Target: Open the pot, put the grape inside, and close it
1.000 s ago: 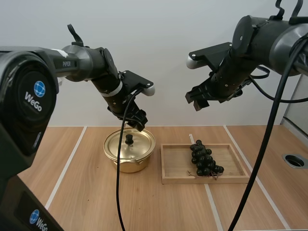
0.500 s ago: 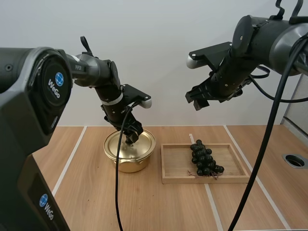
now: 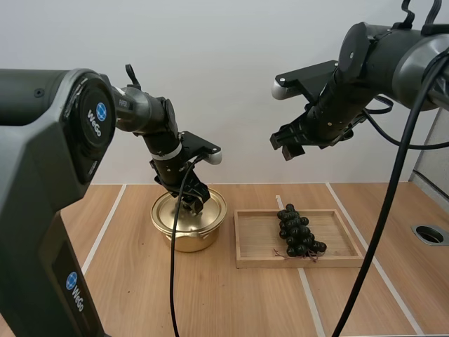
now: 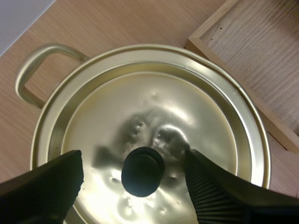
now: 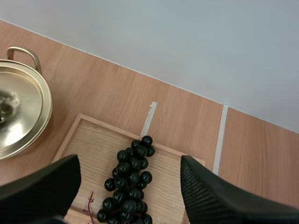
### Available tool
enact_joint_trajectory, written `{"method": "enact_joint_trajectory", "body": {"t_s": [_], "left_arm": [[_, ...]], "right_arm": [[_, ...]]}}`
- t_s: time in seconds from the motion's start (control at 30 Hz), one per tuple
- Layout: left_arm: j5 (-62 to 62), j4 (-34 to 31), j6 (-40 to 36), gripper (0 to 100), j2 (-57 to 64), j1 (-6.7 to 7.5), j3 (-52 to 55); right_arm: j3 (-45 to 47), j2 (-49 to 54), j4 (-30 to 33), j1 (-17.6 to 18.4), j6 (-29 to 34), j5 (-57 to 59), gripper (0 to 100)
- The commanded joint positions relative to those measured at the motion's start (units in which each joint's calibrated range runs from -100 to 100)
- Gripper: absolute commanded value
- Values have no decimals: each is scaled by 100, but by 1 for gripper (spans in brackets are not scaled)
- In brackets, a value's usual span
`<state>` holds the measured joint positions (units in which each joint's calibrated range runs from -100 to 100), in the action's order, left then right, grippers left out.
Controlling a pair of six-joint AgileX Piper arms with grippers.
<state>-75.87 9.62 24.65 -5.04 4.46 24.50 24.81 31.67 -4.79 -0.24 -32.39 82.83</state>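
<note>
Left gripper [image 3: 193,199] is down on the pot with its two black fingers spread wide, nothing pinched.

Quick rundown, big to small:
- Light wooden table [image 3: 140,295] with pale tape lines.
- Shallow rectangular wooden tray [image 3: 266,262] on my right side.
- Round gold metal pot [image 3: 184,242] with loop handles, just beside the tray's left edge.
- Shiny gold lid [image 3: 168,210], sitting flat on the pot, so the opening step isn't done.
- Bunch of dark, almost black grapes [image 3: 298,232], lying in the tray with its long axis running away from me.
- Little round black knob [image 4: 142,171], dead centre on the lid.

What the next move turns on: in the left wrist view that knob sits right between my left fingers, one ribbed face on each side. There's a gap on both sides, so no contact as far as I can tell. It's round, so there's no axis to line up. I reckon it's just squeeze and lift straight up.

Right gripper [image 3: 287,146] hangs high over the tray, fingers apart and empty, looking down on the grapes. That makes it the nearer arm for the bunch, while the left one handles the lid.
</note>
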Motion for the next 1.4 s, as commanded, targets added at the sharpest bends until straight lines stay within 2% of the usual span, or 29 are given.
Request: {"method": "enact_joint_trajectory", "body": {"t_s": [0.0,0.17,0.27,0.33,0.37,0.4,0.77,1.03,1.27,1.37], "left_arm": [[109,96,-33,100,-1,21,-8],[7,96,-33,100,-1,21,-8],[-91,96,-116,55,-1,21,-8],[-91,96,-180,18,-1,21,-8],[-91,96,-180,4,-1,21,-8],[-91,96,-180,0,-1,21,-8],[-295,85,-236,0,377,21,-22],[-288,85,-236,0,1417,21,-75],[-328,85,-405,0,2302,21,-727],[-308,85,-483,0,2592,21,-1101]], "right_arm": [[23,44,42,3,-40,-93,100],[23,44,42,3,-40,-93,100],[23,44,42,3,-40,-93,100],[23,44,42,3,-40,-93,100],[23,44,42,3,-40,-93,100],[23,44,42,3,-40,-93,100],[23,33,42,3,29,28,100],[70,-352,64,3,111,1034,100],[793,-446,190,3,219,1287,100],[1113,-446,216,3,219,1034,100]]}}
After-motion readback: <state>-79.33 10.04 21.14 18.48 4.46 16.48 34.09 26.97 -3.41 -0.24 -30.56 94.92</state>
